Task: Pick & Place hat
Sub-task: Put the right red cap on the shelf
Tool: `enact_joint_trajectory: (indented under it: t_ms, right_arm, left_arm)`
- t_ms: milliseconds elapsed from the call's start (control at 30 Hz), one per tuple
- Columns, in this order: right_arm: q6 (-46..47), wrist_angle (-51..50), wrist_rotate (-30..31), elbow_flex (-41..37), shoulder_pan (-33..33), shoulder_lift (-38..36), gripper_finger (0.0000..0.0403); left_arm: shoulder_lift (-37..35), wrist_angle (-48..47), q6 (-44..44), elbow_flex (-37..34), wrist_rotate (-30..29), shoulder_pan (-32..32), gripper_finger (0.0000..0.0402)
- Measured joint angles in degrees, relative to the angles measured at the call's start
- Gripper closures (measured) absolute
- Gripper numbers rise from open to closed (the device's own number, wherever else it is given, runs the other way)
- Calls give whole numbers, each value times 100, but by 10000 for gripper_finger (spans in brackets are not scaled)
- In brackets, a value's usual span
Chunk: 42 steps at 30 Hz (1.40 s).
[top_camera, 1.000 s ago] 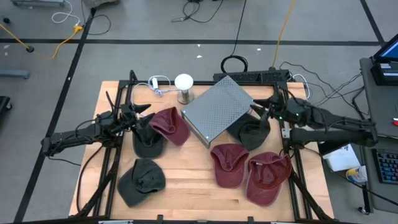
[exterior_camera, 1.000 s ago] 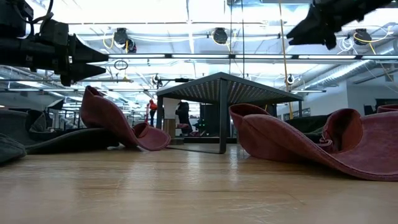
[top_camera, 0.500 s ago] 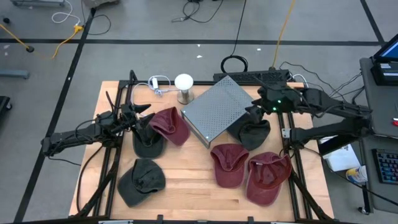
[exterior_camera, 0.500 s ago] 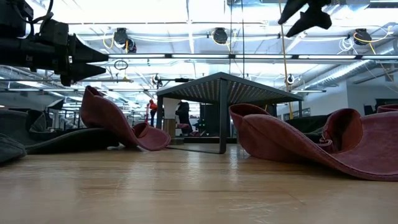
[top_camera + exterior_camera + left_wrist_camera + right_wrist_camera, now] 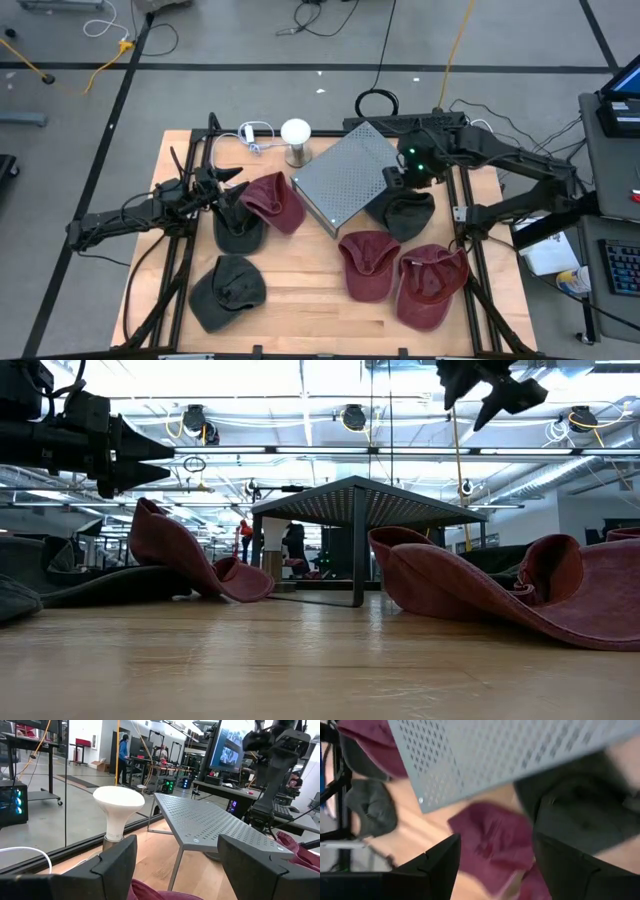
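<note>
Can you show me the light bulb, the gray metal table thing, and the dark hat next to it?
light bulb (image 5: 295, 131), high view, its white dome.
metal shelf (image 5: 345, 180), high view, middle of its perforated top.
dark hat (image 5: 410, 215), high view, its crown.

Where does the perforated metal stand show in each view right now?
High: perforated metal stand at table centre.
Low: middle, on its legs.
Left wrist: right of the white bulb, stand at.
Right wrist: across the top.
Shared landmark: the dark hat beside it.
</note>
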Motion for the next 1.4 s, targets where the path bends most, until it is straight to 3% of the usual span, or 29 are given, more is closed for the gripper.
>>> enact_joint_trajectory:
  t_ms: [267,533,1033,1400]
  right_arm:
    - [700,-315,-613,-1,-194,266,161]
    - [1569,-878,-183,-1,143,267,161]
    - [5398,-730,738,-1,3143,267,161]
    - [6768,-704,764,-1,4972,267,161]
  left_arm:
    - [0,1,0,0,-1,0,121]
    - [-2,2,0,2,1,1,121]
    - [0,1,0,-1,1,1,121]
    - [0,0,1,2,1,0,121]
